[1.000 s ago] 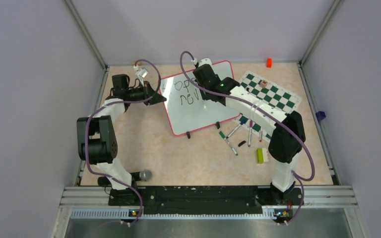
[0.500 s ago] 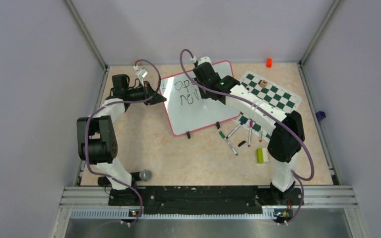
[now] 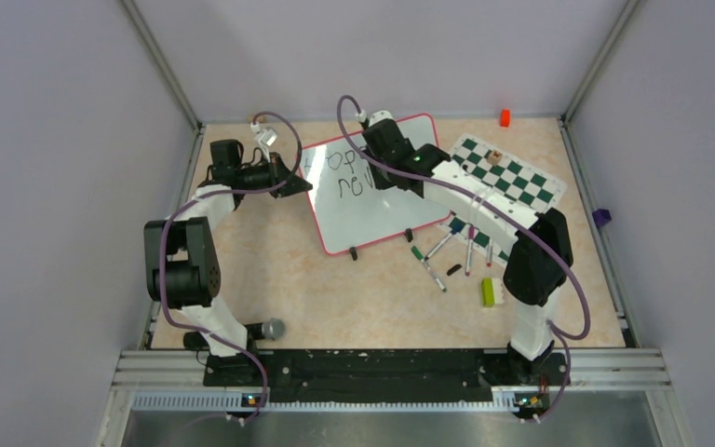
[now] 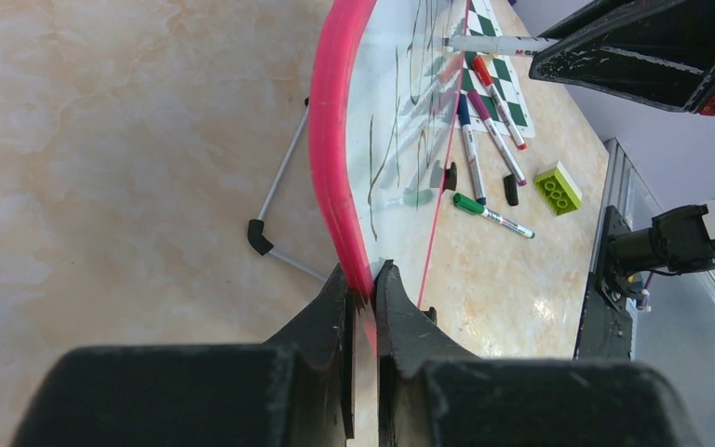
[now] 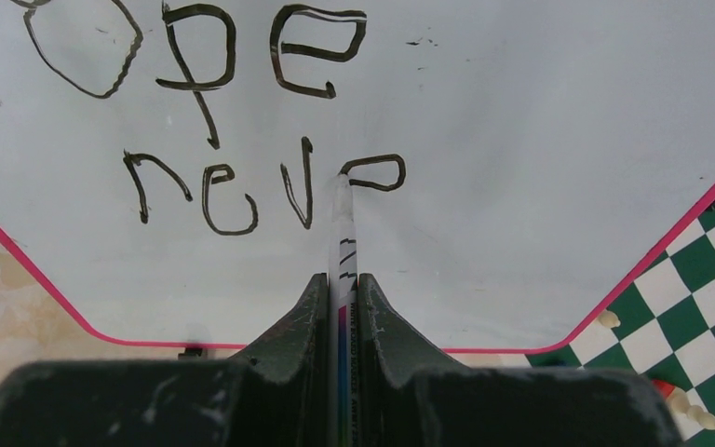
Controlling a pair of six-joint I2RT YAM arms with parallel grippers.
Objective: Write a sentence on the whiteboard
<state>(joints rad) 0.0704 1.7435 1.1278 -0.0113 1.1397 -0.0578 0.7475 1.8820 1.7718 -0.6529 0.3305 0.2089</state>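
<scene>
Whiteboard: sits askew toward the far side of the table, between the two arms and just beside the checkered chess mat. A wire leg shows beneath it in the left wrist view.
Sentence: "Hope" is complete on the first line. The second line reads "nev", with the loop of the next letter just begun.
Right gripper: jaws clamped on a marker, whose tip touches the board at that loop.
Left gripper: pinched almost shut on the pink rim at the whiteboard's left edge, bracing it.
Progress: by appearances under halfway, as most of the wording is not yet down.
Risk: pressing too hard with the pen could skid the propped board or pull its thin rim out of the left pinch, dragging the stroke off line. The marker could also twist in the right jaws and smear the letter. Loose markers lie close by the board's near corner.
Change: over the last second the right wrist has edged slightly toward the board's left edge. The board and the left arm are where they were.
</scene>
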